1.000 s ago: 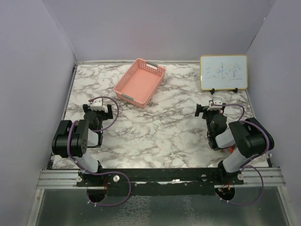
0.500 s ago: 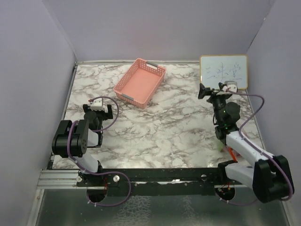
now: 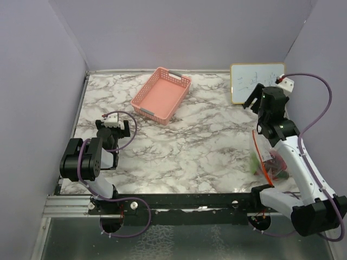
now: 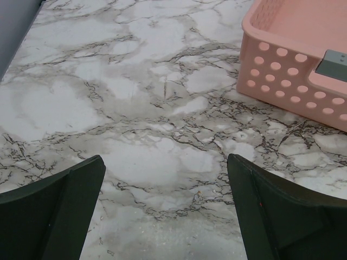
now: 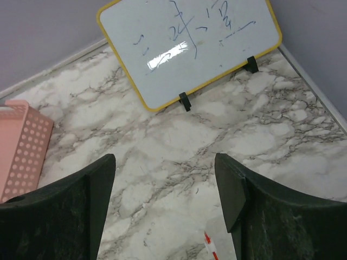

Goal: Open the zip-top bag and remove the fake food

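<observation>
The zip-top bag (image 3: pixel 265 153) lies on the marble near the right front, under my right arm, its red-orange strip curving along one edge. Fake food shows with it: a green piece (image 3: pixel 253 163) at its left side and red pieces (image 3: pixel 278 166) half hidden by the arm. My right gripper (image 3: pixel 255 99) is raised beyond the bag, near the whiteboard, open and empty. In the right wrist view the gripper (image 5: pixel 165 162) looks down on bare marble, and only a tip of the bag's strip (image 5: pixel 210 251) shows. My left gripper (image 3: pixel 114 129) (image 4: pixel 165 162) rests open and empty at the left.
A pink mesh basket (image 3: pixel 161 95) (image 4: pixel 295 70) (image 5: pixel 21 146) stands at the back centre-left. A yellow-framed whiteboard (image 3: pixel 257 82) (image 5: pixel 190 49) leans at the back right. Purple walls close in the marble table (image 3: pixel 190 146) on three sides.
My right arm has unfolded and swung up and back toward the whiteboard, uncovering the bag beneath it. The left arm has not moved.
</observation>
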You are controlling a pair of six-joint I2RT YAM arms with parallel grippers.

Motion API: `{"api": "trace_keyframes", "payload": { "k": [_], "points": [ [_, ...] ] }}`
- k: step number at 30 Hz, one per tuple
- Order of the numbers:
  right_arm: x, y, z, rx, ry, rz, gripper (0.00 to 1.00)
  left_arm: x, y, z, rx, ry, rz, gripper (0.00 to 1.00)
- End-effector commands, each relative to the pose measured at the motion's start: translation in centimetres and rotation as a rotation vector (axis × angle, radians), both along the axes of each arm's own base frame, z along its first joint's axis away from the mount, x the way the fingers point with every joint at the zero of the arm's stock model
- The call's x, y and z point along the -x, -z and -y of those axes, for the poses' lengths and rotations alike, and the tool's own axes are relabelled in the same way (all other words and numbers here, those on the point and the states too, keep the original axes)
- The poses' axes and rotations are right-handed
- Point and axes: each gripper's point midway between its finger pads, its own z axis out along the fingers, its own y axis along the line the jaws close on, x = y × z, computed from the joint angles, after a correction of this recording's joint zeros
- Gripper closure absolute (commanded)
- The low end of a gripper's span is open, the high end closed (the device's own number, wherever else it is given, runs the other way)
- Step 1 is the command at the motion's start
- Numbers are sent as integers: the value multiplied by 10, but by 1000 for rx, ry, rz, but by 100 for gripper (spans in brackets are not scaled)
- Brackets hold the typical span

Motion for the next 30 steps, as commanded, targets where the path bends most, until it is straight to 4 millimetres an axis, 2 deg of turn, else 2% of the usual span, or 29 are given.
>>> {"api": "trace_keyframes", "payload": {
  "k": [1, 6, 11, 15, 17, 18, 21, 24, 28, 30],
  "points": [
    [48, 13, -3, -22, -44, -194, 23, -6, -6, 1, -6, 9, 24, 1],
    [67, 64, -9, -8, -101, -380, 18, -5, -7, 2, -8, 11, 28, 1],
    [76, 101, -13, -6, -134, -464, 19, -5, -7, 2, -7, 11, 28, 1],
    [76, 121, -13, 2, -137, -506, 27, -4, -7, 2, -9, 9, 29, 1],
    [77, 131, -11, 5, -116, -535, 31, -2, -9, 8, -27, 41, 39, 1],
    [78, 135, -9, 9, -105, -548, 37, -1, -10, 9, -36, 42, 45, 1],
    [76, 136, -7, 10, -80, -556, 56, 3, -14, 4, -34, -4, 66, 1],
    [71, 126, -9, -2, -85, -522, 71, 3, -18, -5, -30, -79, 67, 1],
    [64, 101, -13, -2, -123, -455, 87, 9, -26, -21, -26, -209, 60, 1],
    [59, 80, -17, -6, -153, -404, 93, 15, -29, -35, -3, -318, 55, 1]
  ]
}}
